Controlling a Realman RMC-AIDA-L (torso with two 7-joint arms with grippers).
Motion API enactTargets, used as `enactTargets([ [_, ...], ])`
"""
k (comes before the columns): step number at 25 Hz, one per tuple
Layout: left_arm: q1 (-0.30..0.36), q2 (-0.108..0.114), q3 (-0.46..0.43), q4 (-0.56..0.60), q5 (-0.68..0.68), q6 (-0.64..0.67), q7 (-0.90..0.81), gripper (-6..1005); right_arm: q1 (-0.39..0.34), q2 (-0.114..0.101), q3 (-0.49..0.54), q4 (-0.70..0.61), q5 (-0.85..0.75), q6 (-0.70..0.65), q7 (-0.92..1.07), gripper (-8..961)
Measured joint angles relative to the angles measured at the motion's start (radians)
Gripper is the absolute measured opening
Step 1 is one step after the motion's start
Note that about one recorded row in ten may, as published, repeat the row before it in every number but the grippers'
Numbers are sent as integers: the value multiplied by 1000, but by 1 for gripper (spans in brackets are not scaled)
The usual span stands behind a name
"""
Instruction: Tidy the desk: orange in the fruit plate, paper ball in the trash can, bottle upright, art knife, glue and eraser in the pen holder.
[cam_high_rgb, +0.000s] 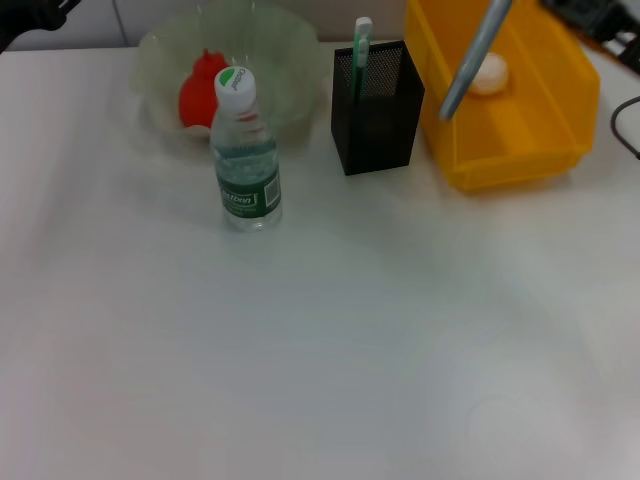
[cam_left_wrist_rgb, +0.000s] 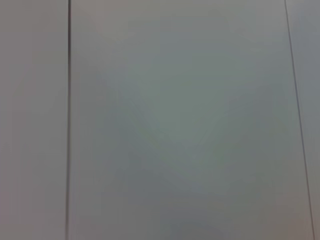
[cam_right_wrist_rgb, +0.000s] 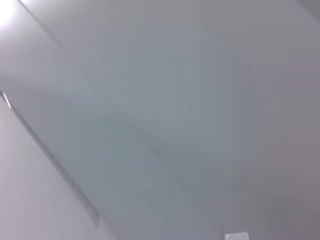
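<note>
The orange lies in the pale green fruit plate at the back. In front of that plate the bottle stands upright on the desk. The mint-green art knife sticks up out of the black mesh pen holder. The paper ball rests in the yellow trash can. The grey glue hangs tilted in the air over the trash can's left wall, its upper end cut off by the top edge. Whatever holds it is out of view. The eraser is out of view.
A dark part of the left arm shows at the far left corner, and dark parts at the far right corner. A black cable runs along the right edge. Both wrist views show only a plain pale surface.
</note>
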Motion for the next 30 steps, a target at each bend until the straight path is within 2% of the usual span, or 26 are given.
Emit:
enactTargets([
  [1, -8, 0, 0, -10, -3, -1, 9, 773, -1, 13, -3, 26, 60, 0, -99, 145],
  [3, -19, 0, -1, -17, -5, -1, 22, 773, 22, 25, -9, 90, 129, 6, -269, 144],
  [6, -22, -1, -1, -19, -5, 0, 25, 773, 95, 23, -10, 197, 162, 67, -440, 141],
  [8, -22, -1, -1, -19, -5, 2, 26, 773, 144, 24, -18, 227, 161, 166, -521, 139],
  [12, -17, -2, -1, -21, -6, 5, 24, 773, 228, 27, -51, 265, 161, 320, -612, 146],
  [16, -14, 0, -1, -56, -30, 5, 31, 773, 280, 30, -70, 281, 164, 397, -681, 152],
  [30, -11, -1, -1, -73, -52, 1, 52, 773, 330, 31, -78, 305, 171, 476, -802, 175],
])
